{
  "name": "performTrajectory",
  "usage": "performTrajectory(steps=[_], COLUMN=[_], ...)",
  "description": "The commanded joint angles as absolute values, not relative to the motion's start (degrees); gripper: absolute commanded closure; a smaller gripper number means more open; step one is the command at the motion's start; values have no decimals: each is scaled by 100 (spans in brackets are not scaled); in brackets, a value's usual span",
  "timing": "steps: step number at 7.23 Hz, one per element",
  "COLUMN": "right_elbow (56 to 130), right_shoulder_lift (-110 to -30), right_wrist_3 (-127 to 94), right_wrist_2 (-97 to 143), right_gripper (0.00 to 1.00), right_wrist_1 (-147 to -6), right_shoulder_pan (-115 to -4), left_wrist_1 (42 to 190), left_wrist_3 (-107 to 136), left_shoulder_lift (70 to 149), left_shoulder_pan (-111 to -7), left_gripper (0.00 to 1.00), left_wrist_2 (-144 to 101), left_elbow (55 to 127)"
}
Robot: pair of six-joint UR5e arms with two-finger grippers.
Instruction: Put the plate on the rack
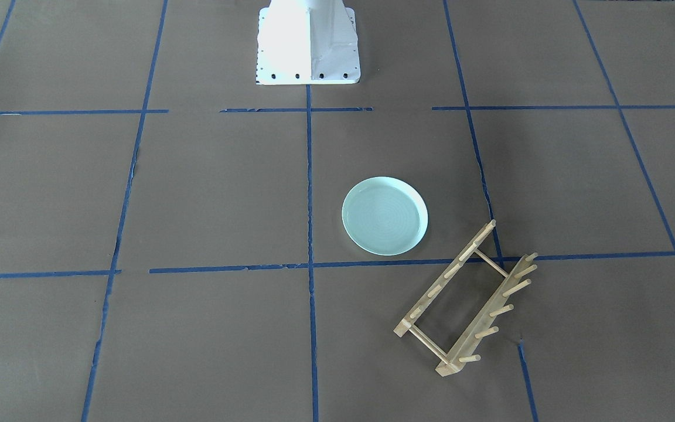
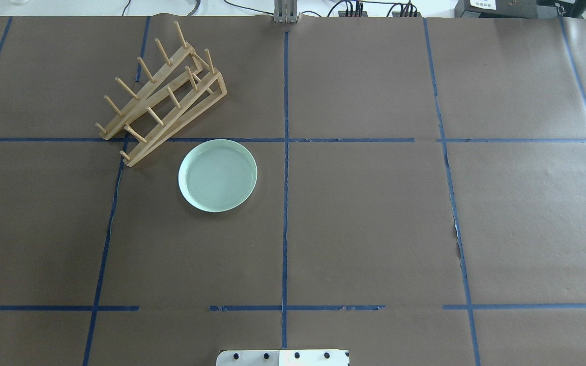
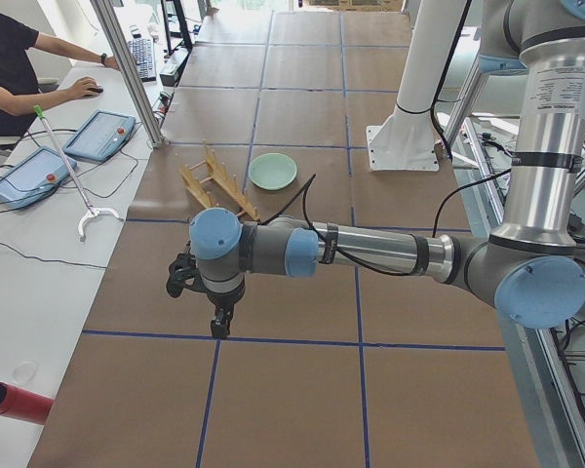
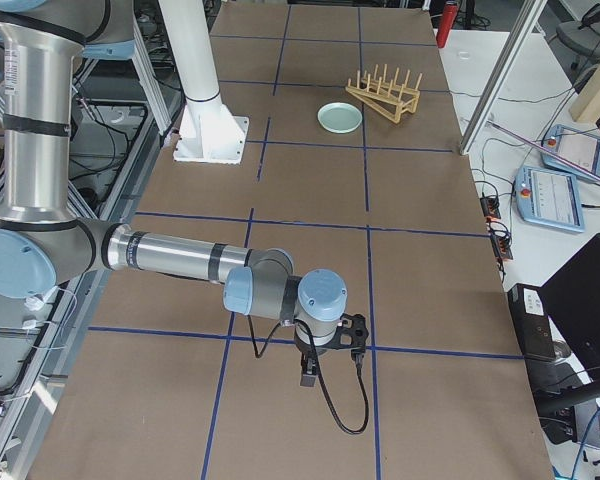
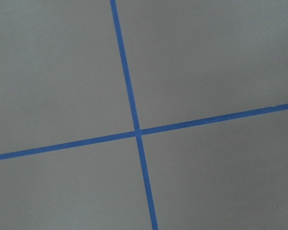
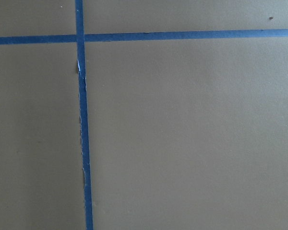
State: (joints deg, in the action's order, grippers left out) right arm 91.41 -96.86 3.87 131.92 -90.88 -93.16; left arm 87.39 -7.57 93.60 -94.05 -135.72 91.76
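Left gripper (image 3: 217,328) and right gripper (image 4: 307,379), jaws unreadable, hang far from plate (image 2: 217,175) near rack (image 2: 163,96); approach step, rim grasp likely next.

Left gripper (image 3: 218,327) and right gripper (image 4: 307,377): jaw state indiscernible, seen in side views only. Robot base (image 1: 307,44) cut by frame edge.

Nothing legible: white label (image 2: 485,4) on black box (image 2: 521,7) and sticker (image 3: 552,93) on left arm (image 3: 370,252) carry print too small to read.
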Motion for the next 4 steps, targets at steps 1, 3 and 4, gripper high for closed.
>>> performTrajectory(steps=[1, 3, 4], right_elbow=[9141, 9132, 9132], right_shoulder_lift=[-9686, -9686, -9686], right_wrist_3=[387, 387, 387], right_wrist_2=[13192, 13192, 13192], right_gripper=[0, 0, 0], right_wrist_1=[-9088, -9088, -9088], right_shoulder_pan=[-9316, -9316, -9316], left_wrist_1=[8623, 8666, 8953], left_wrist_3=[-1020, -1063, -1081], left_shoulder_lift=[9352, 9230, 9055], left_shoulder_pan=[-9457, -9457, -9466], left_gripper=[0, 0, 0], left_wrist_2=[-13606, -13536, -13579], left_elbow=[9148, 9124, 9193])
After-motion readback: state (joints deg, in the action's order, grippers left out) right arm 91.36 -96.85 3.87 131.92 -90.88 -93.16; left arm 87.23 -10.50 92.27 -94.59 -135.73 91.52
